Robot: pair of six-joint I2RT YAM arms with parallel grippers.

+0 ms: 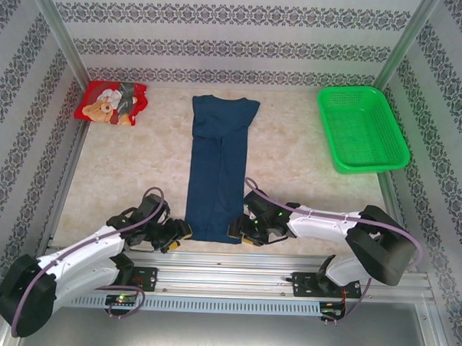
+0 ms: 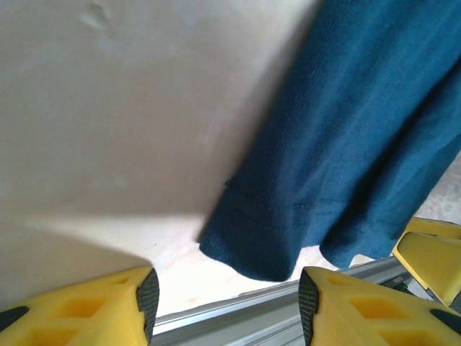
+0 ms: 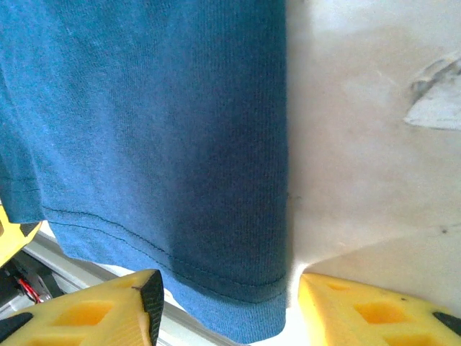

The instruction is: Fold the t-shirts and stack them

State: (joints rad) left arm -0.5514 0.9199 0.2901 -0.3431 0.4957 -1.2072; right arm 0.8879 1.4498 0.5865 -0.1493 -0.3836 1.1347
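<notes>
Top external view: nearest are the two arm bases on the metal rail [image 1: 234, 267], and both arms reach inward to the near end of the navy t-shirt [image 1: 218, 172]. The left tool [image 1: 178, 232] sits low at the shirt's near left corner, the right tool [image 1: 240, 230] at its near right corner. In the left wrist view the left tool [image 2: 227, 292] has its yellow fingers [image 2: 86, 310] spread apart. The hem corner of the navy t-shirt [image 2: 346, 144] lies just ahead of the gap, not pinched. In the right wrist view the right tool [image 3: 229, 292] is likewise parted. The stitched hem of the navy t-shirt [image 3: 144, 144] dips down into the space between its fingers, with no clamp on the cloth. The shirt lies flat on the pale counter [image 1: 139, 169], folded into a long narrow strip. Its long axis runs straight from near to far along the middle of the counter, hem at the near edge and collar and shoulders pointing to the far wall, where the strip is widest. Further back, in the far left corner, the red t-shirt [image 1: 110, 102] lies bunched with its teddy-bear print up, well apart from the navy one. In the far right corner stands the green basket [image 1: 329, 131].
</notes>
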